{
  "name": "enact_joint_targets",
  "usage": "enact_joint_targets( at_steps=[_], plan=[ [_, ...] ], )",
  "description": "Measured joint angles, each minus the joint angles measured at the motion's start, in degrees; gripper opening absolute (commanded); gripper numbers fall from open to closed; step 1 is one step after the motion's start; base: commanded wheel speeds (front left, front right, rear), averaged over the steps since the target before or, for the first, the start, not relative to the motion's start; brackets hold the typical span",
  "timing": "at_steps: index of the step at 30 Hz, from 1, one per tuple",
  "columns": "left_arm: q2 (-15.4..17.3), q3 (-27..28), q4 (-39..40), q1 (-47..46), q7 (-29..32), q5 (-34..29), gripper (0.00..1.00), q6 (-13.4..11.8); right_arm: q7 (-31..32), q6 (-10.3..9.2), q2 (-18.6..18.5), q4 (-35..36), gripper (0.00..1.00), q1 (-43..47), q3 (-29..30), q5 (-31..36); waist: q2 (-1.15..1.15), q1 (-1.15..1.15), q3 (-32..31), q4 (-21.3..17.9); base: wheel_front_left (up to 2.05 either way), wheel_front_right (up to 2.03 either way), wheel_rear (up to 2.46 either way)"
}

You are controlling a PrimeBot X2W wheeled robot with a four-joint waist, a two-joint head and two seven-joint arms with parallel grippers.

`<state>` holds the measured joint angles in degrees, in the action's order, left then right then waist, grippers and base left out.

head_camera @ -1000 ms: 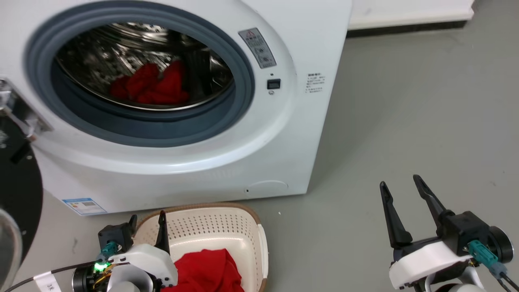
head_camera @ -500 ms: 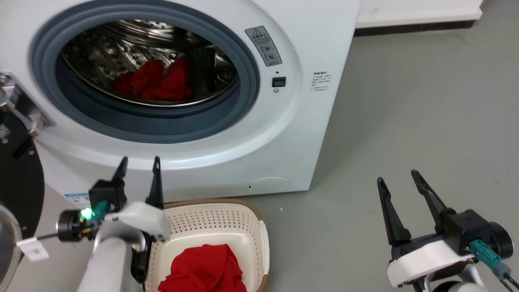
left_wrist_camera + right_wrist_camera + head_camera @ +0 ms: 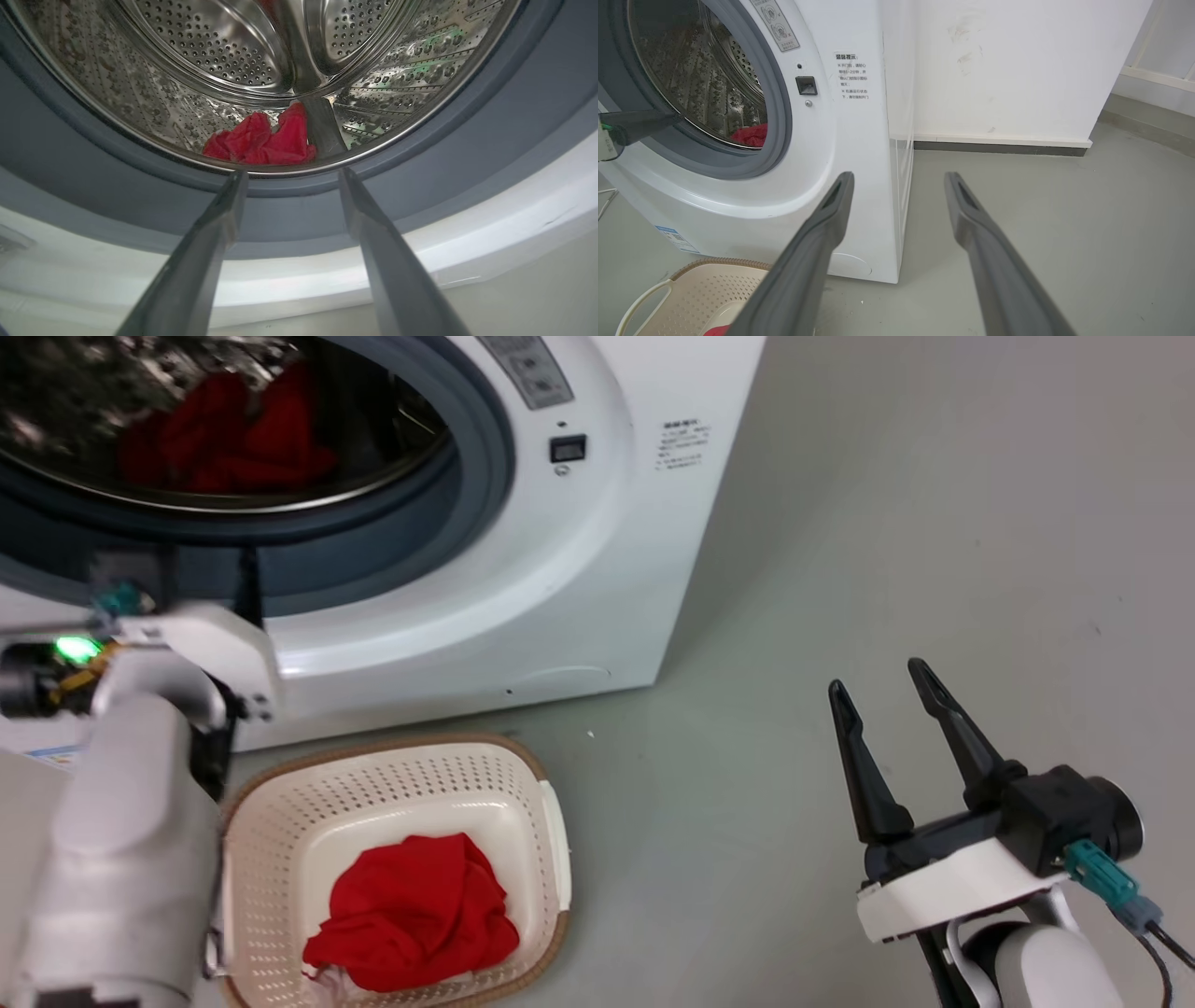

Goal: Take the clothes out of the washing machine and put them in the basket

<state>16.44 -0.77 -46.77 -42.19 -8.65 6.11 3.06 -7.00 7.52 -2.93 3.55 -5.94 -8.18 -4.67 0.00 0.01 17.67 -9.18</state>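
Head view | clothes in basket (more in drum) | left hand, right hand spread

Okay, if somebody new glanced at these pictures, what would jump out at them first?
The bright red clothes: one heap low in the steel drum of the washing machine, and another red piece lying in the basket on the floor before it. Next, the left gripper, fingers open, points at the drum, while the right gripper hovers open over the grey floor.

Left claw has risen from beside the basket to the grey porthole rim of the washing machine; head camera has shifted.
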Motion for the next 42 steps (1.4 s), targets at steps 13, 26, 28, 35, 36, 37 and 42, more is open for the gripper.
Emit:
enact_joint_targets(
  at_steps=[13, 26, 28, 35, 36, 37, 42],
  plan=[
    [10.5, -3.1, -11.7, -21.2, 10.4, -3.2, 1.00, 2.4, -4.8, 0.01, 0.0, -4.0, 1.00, -6.7, -6.2, -4.3, 0.00, 0.00, 10.7, -7.0, 0.00, 0.00, 0.00],
    [21.9, -8.6, -15.4, -38.1, 23.9, -8.2, 1.00, 3.7, -7.1, 0.00, 0.0, -7.1, 1.00, -10.6, -11.2, -8.1, 0.00, 0.00, 20.7, -14.5, 0.00, 0.00, 0.00],
    [23.4, -9.0, -15.7, -40.4, 26.5, -8.5, 1.00, 3.9, -7.2, 0.00, 0.0, -7.2, 1.00, -10.6, -11.8, -8.6, 0.00, 0.00, 22.1, -15.5, 0.00, 0.00, 0.00],
    [27.1, -10.3, -15.9, -44.4, 35.3, -8.4, 1.00, 4.2, -7.7, 0.00, 0.0, -7.4, 1.00, -10.7, -13.3, -9.6, 0.00, 0.00, 26.1, -18.5, 0.00, 0.00, 0.00],
    [27.8, -10.5, -15.5, -44.6, 35.9, -8.5, 1.00, 4.3, -7.7, 0.00, 0.0, -7.5, 1.00, -10.7, -13.6, -9.8, 0.00, 0.00, 26.6, -18.8, 0.00, 0.00, 0.00],
    [28.4, -10.6, -15.2, -44.7, 36.8, -8.5, 1.00, 4.3, -7.7, 0.00, 0.0, -7.4, 1.00, -10.7, -13.9, -9.9, 0.00, 0.00, 27.0, -19.1, 0.00, 0.00, 0.00],
    [30.0, -10.5, -12.8, -44.8, 40.5, -7.7, 1.00, 4.0, -7.9, 0.01, 0.0, -7.5, 1.00, -10.6, -15.0, -10.4, 0.00, 0.00, 28.6, -19.9, 0.00, 0.00, 0.00]
  ],
)
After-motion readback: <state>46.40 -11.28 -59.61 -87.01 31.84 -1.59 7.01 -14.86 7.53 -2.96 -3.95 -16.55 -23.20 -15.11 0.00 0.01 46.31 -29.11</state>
